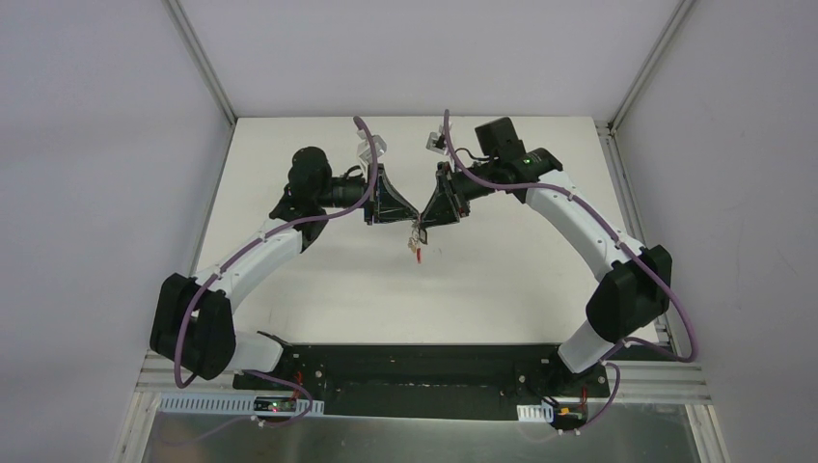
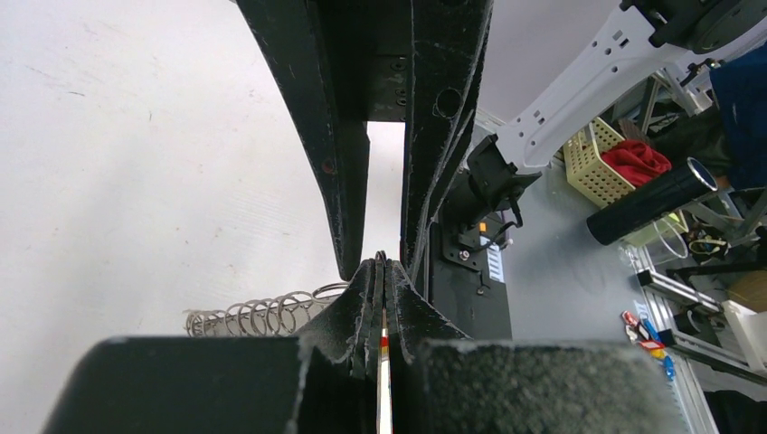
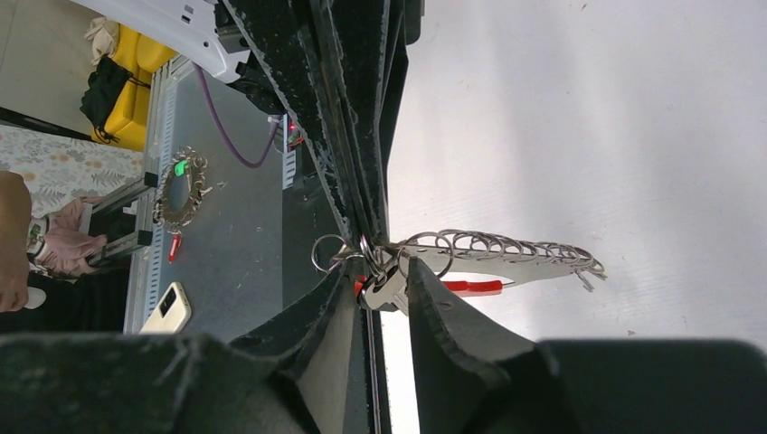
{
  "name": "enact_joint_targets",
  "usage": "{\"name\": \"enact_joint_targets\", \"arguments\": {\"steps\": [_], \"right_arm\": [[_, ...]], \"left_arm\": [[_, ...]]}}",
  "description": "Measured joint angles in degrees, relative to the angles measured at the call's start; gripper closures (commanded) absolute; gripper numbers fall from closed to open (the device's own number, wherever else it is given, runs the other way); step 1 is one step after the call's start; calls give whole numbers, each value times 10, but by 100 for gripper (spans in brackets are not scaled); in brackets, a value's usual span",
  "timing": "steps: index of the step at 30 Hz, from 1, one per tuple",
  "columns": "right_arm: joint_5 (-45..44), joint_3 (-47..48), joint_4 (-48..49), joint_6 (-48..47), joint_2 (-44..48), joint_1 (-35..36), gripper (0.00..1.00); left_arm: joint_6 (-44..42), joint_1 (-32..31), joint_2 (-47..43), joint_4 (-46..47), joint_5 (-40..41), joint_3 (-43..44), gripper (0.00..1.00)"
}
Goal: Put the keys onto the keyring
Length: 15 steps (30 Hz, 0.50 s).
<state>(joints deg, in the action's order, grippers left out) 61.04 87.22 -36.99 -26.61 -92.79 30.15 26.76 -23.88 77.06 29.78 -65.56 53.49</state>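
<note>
Left pincer (image 2: 382, 262): clamping end of keyring (image 3: 493, 247) tight. Right pincer (image 3: 382, 271): narrowly parted, straddling same bunch from opposite side, over worktop (image 3: 588, 136).

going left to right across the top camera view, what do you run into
left arm → left gripper → keyring, hanging just below where the two gripper tips meet → right gripper → right arm

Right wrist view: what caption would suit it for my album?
Held by the shut left gripper, the keyring meets the parted right gripper above the white table.
</note>
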Motion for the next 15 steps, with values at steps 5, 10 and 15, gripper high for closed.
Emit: {"name": "enact_joint_targets", "arguments": {"steps": [5, 10, 15], "right_arm": [[12, 0, 4, 5, 0, 0, 77], [16, 0, 7, 11, 0, 0, 95], [18, 0, 9, 15, 0, 0, 100]], "left_arm": [[15, 0, 2, 15, 0, 0, 100], [26, 0, 7, 21, 0, 0, 100], [29, 1, 7, 24, 0, 0, 100]]}}
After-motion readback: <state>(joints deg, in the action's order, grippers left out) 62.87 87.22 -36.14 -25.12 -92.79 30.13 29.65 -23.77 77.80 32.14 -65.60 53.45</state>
